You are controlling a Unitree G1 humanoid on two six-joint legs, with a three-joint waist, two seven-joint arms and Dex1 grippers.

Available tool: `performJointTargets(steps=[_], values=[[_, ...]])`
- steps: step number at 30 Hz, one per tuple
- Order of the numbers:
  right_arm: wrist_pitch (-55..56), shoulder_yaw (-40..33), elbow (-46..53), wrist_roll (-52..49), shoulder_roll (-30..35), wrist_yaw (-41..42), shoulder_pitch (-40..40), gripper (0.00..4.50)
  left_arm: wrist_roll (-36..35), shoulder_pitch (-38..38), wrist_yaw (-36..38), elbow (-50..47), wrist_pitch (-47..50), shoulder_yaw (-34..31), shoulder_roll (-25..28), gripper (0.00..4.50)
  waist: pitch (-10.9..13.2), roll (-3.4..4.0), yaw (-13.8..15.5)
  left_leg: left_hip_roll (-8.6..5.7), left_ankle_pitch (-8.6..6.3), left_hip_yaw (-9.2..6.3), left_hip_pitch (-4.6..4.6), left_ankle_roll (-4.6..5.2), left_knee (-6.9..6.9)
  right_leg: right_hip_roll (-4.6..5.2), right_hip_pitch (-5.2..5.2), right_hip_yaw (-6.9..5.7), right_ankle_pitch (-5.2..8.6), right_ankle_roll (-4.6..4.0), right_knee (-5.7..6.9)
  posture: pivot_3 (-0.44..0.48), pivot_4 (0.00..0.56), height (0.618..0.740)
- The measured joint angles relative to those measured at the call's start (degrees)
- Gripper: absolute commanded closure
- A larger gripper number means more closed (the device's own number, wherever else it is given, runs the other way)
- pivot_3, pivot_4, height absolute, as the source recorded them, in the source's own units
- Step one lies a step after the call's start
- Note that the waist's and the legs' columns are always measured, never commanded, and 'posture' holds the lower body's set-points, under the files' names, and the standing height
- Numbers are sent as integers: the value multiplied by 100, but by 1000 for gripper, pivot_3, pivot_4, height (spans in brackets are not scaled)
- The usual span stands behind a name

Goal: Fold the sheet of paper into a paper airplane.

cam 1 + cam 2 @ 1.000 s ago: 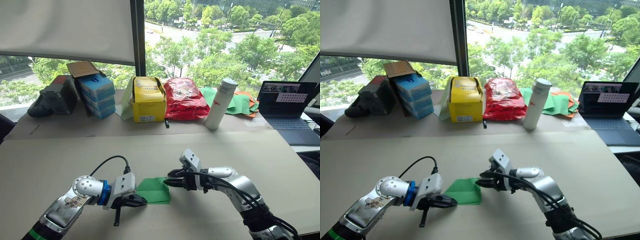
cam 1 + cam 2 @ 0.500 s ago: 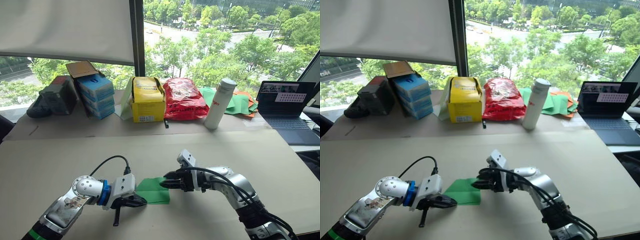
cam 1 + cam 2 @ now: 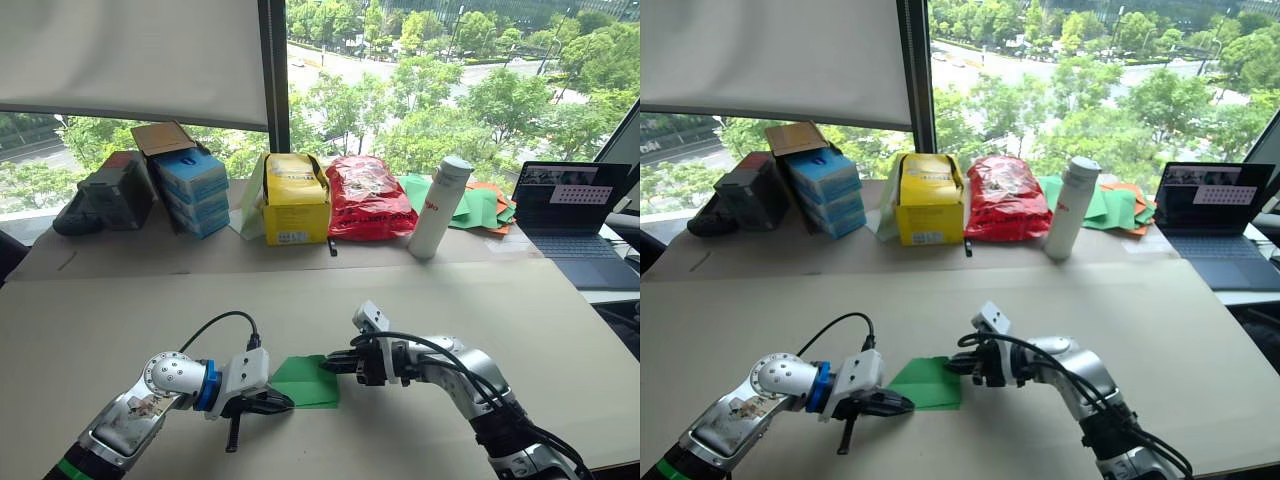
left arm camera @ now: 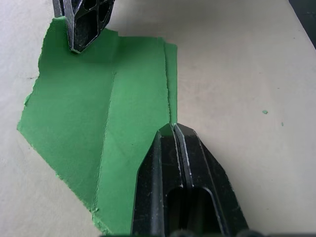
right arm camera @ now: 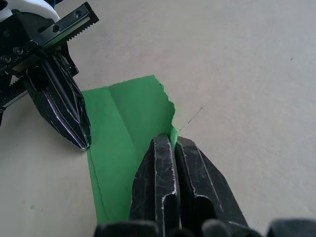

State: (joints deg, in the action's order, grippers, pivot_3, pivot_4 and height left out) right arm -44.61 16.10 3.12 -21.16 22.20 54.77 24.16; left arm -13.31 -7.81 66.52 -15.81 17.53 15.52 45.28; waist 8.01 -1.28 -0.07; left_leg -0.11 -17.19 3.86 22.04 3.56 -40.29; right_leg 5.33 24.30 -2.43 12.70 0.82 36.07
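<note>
We see the bright green thin sheet of paper (image 3: pixel 306 381), creased and partly folded with ragged edges, lying flat on the beige bench (image 3: pixel 120 310) near its front edge, about midway along it. Our left gripper (image 3: pixel 284 403) comes in from the robot's left with its two black fingers pressed together, pinching the paper's edge at a fold line; the wrist view shows green paper caught between the tips (image 4: pixel 173 129). Our right gripper (image 3: pixel 326 365) reaches from the other side, its fingers still closing on the opposite edge of the sheet, where a jagged corner pokes up between them (image 5: pixel 173 134). The part of the paper beneath each gripper is hidden, so we cannot tell how many layers lie there.

Along the bench's far edge stand a stack of blue cardboard boxes (image 3: pixel 193 190), a yellow box (image 3: pixel 296 200), a red crinkled plastic bag (image 3: pixel 369 197), a white cylindrical bottle (image 3: pixel 441 207) and a pile of green and orange sheets (image 3: pixel 478 207) partly hidden behind the bottle. A dark open laptop (image 3: pixel 573 220) sits at the far right corner.
</note>
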Motion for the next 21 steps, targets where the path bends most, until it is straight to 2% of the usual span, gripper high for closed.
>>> performJointTargets(steps=[7, 14, 15, 17, 21], values=[[476, 41, 315, 49, 210, 24, -318, 4465, -2, -1, -7, -30, 44, 7, 11, 4500, 0, 0, 5, -1, -1, 0, 1, 2, 0, 3, 0, 0, 0, 0, -2, 0, 150, 740], [2836, 308, 640, 927, 461, 15, -1036, 4465, -28, -4, -7, -96, 232, -17, 58, 4500, 1, 1, 9, -1, -1, 1, -1, 1, 0, -4, -1, -4, 1, 2, -2, 0, 150, 740], [3570, 371, 622, 1165, 493, 8, -1216, 4465, -36, -4, -1, -98, 246, -28, 82, 4500, 1, 1, 11, -1, -1, 2, -3, 1, 0, -5, -2, -6, 2, 3, -2, 0, 150, 740], [4546, 490, 422, 1573, 535, -33, -1294, 4465, -42, -6, 26, -98, 263, -63, 151, 4500, 1, 1, 5, -1, 1, 7, -7, -2, 0, -9, -2, -12, 2, 4, 0, 0, 150, 740], [5794, 589, 14, 2079, 609, -99, -1275, 4465, -41, -22, 48, -97, 280, -73, 176, 4500, 1, 1, -8, 0, 3, 11, -17, -6, 0, -13, -4, -11, 2, 3, 3, 0, 150, 740]])
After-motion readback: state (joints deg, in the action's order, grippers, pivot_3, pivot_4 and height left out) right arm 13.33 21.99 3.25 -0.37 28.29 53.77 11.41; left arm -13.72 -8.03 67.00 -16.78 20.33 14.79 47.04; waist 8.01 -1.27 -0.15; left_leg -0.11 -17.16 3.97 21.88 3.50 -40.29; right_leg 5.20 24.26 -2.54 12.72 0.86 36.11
